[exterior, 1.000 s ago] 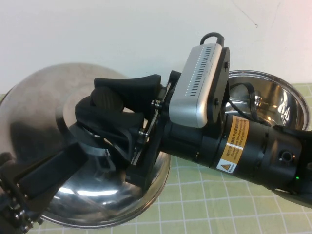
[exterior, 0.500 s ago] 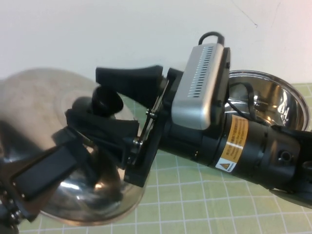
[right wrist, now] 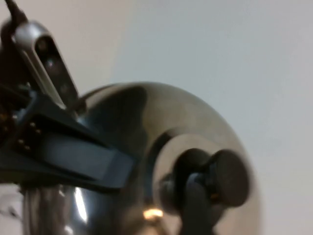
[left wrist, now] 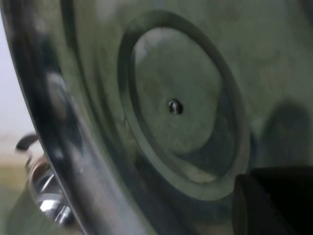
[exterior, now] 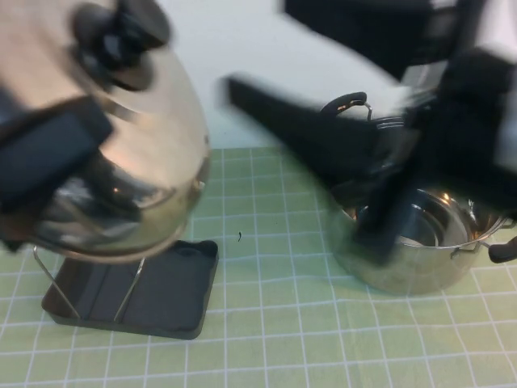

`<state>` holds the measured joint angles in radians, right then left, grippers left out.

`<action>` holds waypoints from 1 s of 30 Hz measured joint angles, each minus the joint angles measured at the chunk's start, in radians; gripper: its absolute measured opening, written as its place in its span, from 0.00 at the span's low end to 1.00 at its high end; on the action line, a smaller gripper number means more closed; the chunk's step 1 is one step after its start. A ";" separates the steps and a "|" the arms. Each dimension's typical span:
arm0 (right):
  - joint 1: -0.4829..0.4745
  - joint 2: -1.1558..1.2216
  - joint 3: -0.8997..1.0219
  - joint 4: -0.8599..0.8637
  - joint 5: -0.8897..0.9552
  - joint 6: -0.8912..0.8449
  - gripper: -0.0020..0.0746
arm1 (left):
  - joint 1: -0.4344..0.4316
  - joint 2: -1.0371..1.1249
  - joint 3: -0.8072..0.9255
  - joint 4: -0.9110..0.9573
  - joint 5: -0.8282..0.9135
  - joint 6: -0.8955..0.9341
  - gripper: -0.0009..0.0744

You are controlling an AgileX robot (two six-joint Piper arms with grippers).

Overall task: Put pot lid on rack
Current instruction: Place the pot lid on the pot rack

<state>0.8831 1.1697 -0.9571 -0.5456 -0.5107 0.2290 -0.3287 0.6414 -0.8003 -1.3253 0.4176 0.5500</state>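
Observation:
The shiny domed pot lid [exterior: 153, 162] hangs tilted at the left, its black knob [exterior: 121, 36] pointing up. My left gripper [exterior: 81, 133] is shut on the lid's rim. One dark finger [exterior: 48, 149] lies on the outer dome, and the other finger [left wrist: 274, 200] presses the lid's underside [left wrist: 176, 73]. Directly below the lid stands the rack [exterior: 174, 283], a dark grey tray with silver wire loops [exterior: 48, 279]. My right gripper [exterior: 307, 153] is blurred, open and apart from the knob, over the pot. In the right wrist view the knob [right wrist: 225, 176] sits just beyond one of its fingers [right wrist: 195, 210].
A deep steel pot [exterior: 420, 242] with black side handles [exterior: 347, 101] stands at the right, partly behind my right arm. A green gridded mat [exterior: 283, 331] covers the table, and a white wall rises behind it.
The right gripper let go of the knob and swung back to the right. The left gripper closed on the rim and carried the lid up and left, uncovering the rack.

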 joint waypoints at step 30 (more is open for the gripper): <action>0.000 -0.785 0.273 0.138 1.402 -0.064 0.02 | 0.000 0.674 -0.482 1.201 0.556 -0.431 0.15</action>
<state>0.8831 0.3844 -0.6845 -0.4079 0.8914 0.1653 -0.3287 1.3155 -1.2823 -0.1246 0.9731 0.1191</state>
